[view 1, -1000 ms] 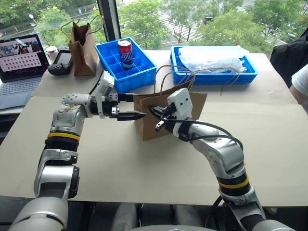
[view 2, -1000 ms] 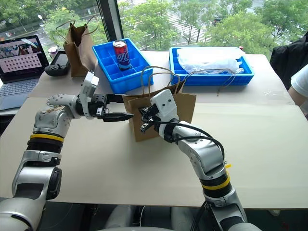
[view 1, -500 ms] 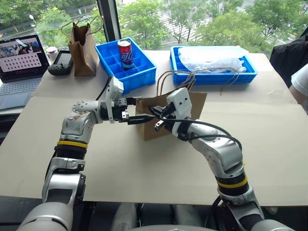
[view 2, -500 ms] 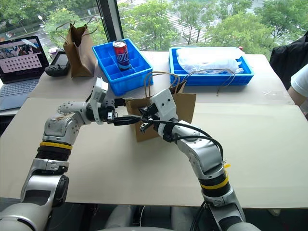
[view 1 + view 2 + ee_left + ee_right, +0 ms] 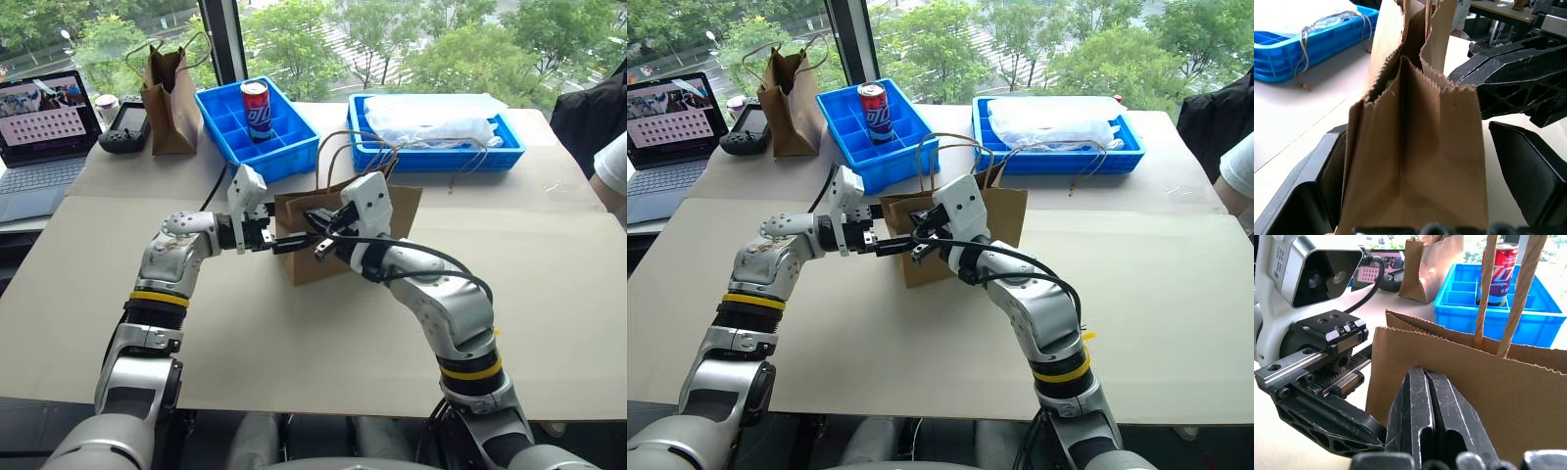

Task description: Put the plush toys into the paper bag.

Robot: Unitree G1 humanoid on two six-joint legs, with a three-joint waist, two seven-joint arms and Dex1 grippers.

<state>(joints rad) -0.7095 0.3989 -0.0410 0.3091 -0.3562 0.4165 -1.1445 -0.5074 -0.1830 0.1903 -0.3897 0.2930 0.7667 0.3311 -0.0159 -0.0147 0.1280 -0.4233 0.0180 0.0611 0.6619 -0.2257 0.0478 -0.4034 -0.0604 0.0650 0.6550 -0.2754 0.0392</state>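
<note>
At table centre, the paper bag [image 5: 345,235] stands upright. Left gripper [image 5: 290,241] reaches its near-left end, fingers [image 5: 1303,196] spread either side of the bag's narrow end, as the left wrist view shows; a green sliver, perhaps a plush toy, shows inside the mouth. Right gripper [image 5: 1431,421] has fingers pressed together against the bag's front wall. Behind: darker bag [image 5: 168,93], blue tray [image 5: 220,127] with can [image 5: 256,103], laptop [image 5: 44,127] far left.

light-brown paper bag [image 5: 392,211], red can [image 5: 256,108], blue tray [image 5: 284,152]
</note>
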